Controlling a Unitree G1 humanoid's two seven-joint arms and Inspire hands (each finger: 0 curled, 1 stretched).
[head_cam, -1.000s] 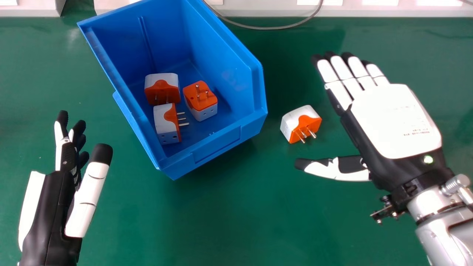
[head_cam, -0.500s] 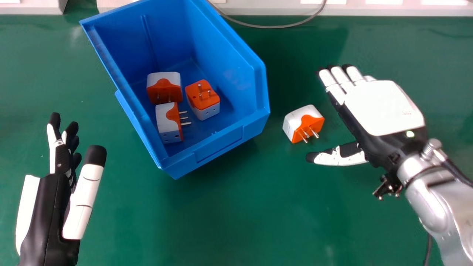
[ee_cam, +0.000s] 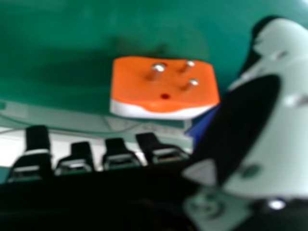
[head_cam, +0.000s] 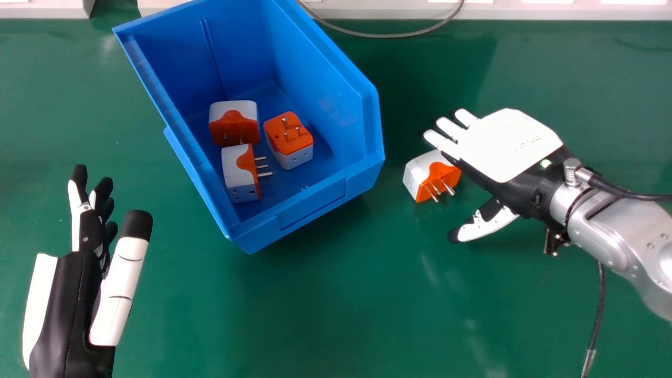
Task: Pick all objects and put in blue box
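Swung round since the earlier frame, the right hand now points its fingers leftward, their tips just beyond the loose adapter; its silver forearm comes in more from the right side. Its fingers are extended, the thumb apart from them and nearer the robot, with nothing gripped. Whether they touch the adapter, I cannot tell.

That adapter lies on the table just right of the blue box, white-bodied with an orange face. The right hand view shows three metal pins and a small round hole in the orange.

Only a narrow gap separates the adapter from the box's right wall. The box sits askew, one corner toward the robot, its top open. Inside are an upper-left adapter, a lower-left adapter and a right-hand adapter, pins up. Left of the box, apart from it, is the left hand, fingers and thumb spread.

Green and glossy, the table meets a white ledge at its far edge, where a grey cable loops down.
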